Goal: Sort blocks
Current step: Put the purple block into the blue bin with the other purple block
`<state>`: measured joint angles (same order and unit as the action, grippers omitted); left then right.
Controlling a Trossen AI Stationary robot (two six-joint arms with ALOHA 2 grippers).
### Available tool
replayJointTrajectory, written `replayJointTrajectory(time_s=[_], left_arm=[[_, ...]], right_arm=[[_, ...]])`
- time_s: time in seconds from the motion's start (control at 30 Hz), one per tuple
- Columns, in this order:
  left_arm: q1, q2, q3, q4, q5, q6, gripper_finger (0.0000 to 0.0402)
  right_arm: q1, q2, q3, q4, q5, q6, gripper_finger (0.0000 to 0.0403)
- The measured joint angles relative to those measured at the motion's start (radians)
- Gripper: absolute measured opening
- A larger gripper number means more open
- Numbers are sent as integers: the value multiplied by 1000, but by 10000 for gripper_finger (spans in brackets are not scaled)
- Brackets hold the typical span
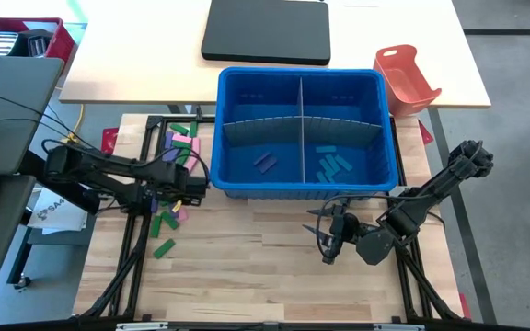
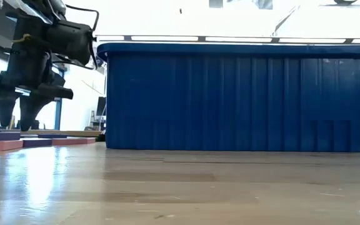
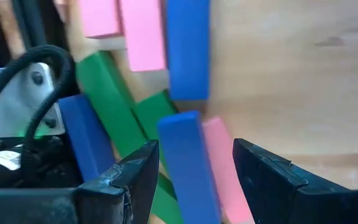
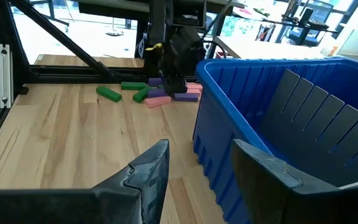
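Loose blocks lie flat on the wooden table at its left: green, pink and purple ones [image 1: 180, 140] by the blue bin's left end and more [image 1: 167, 219] nearer me. My left gripper [image 1: 175, 190] points down over them, open. In the left wrist view its fingers [image 3: 135, 180] stand on either side of a blue block [image 3: 188, 165] and a pink block [image 3: 224, 163] lying side by side; the low view shows the fingertips [image 2: 19, 122] just above the blocks [image 2: 5, 142]. My right gripper [image 1: 329, 234] hovers open and empty before the bin's near wall [image 4: 201, 168].
The blue bin [image 1: 304, 188] has grey dividers; two purple blocks lie in its left compartment and teal blocks [image 1: 331, 164] in its right. An orange-red tray [image 1: 406, 78] and a black case [image 1: 267, 30] sit beyond. Black frame rails [image 1: 141, 234] cross the left side.
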<state>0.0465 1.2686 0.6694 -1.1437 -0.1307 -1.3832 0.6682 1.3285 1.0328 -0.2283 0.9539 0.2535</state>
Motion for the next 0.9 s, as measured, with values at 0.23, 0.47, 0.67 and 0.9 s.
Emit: replayJointTrajectory(time_s=[0.23, 0.47, 0.67, 0.9], left_arm=[[-23, 22, -1, 5, -9, -22, 200], [-25, 87, -1, 4, -7, -17, 200], [-24, 92, -25, 38, 21, -26, 200], [-38, 82, -58, 79, 42, -48, 200]], right_arm=[[0, 0, 0, 0, 0, 1, 169], [0, 0, 0, 0, -7, 8, 169], [0, 0, 0, 0, -7, 8, 169], [0, 0, 0, 0, -7, 8, 169]])
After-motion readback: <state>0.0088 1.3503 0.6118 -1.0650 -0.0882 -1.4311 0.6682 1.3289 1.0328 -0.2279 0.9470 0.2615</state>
